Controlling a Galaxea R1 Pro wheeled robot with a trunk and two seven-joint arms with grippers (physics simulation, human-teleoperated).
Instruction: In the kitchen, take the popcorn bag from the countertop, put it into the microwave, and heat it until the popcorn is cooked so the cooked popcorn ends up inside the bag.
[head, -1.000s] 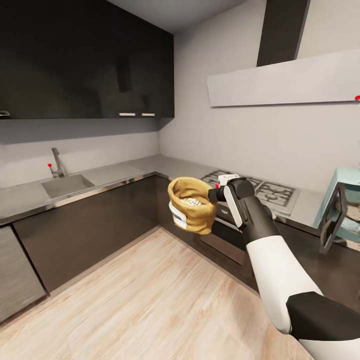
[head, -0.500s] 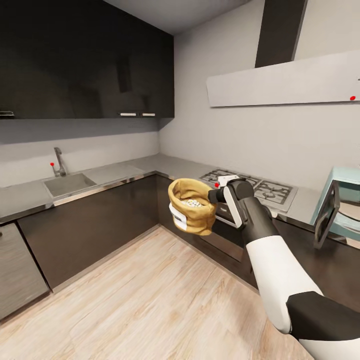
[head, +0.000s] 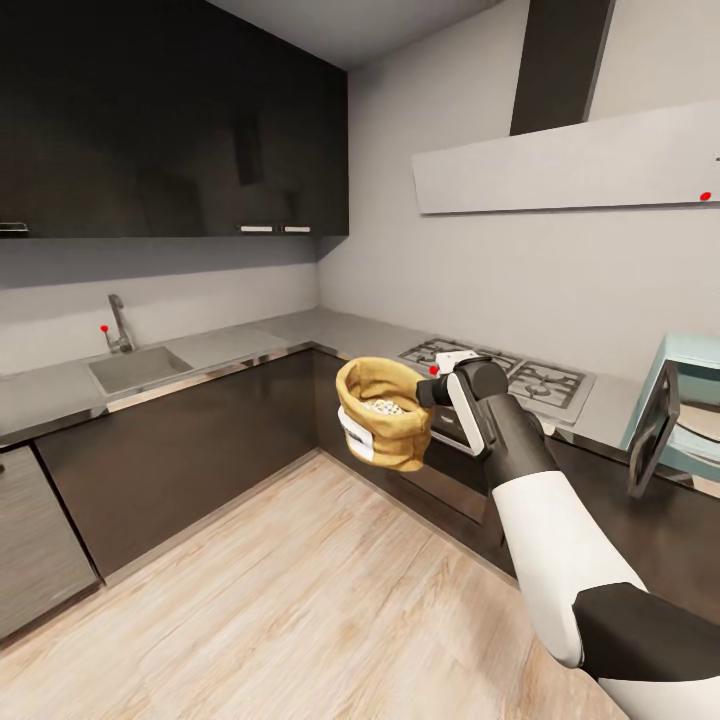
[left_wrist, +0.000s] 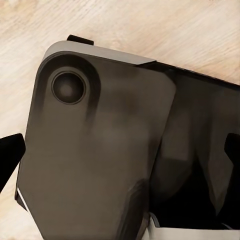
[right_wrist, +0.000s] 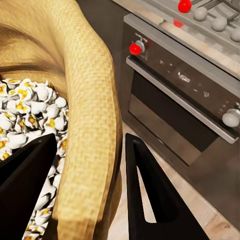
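Inside right tool (right_wrist: 87, 195): one popcorn bag (head: 385, 413)

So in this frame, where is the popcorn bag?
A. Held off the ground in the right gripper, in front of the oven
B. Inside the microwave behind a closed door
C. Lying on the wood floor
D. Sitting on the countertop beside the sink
A: the right gripper pinches the rim of the popcorn bag, one finger inside and one outside, holding it in the air before the oven.

You see the popcorn bag (head: 384, 414) as coarse tan burlap-like cloth, at 9 o'clock from your matt black plastic-looking right gripper (right_wrist: 87, 192). The countertop (head: 250, 343) looks smooth, glossy grey; the floor (head: 300, 590) is pale wood plank.
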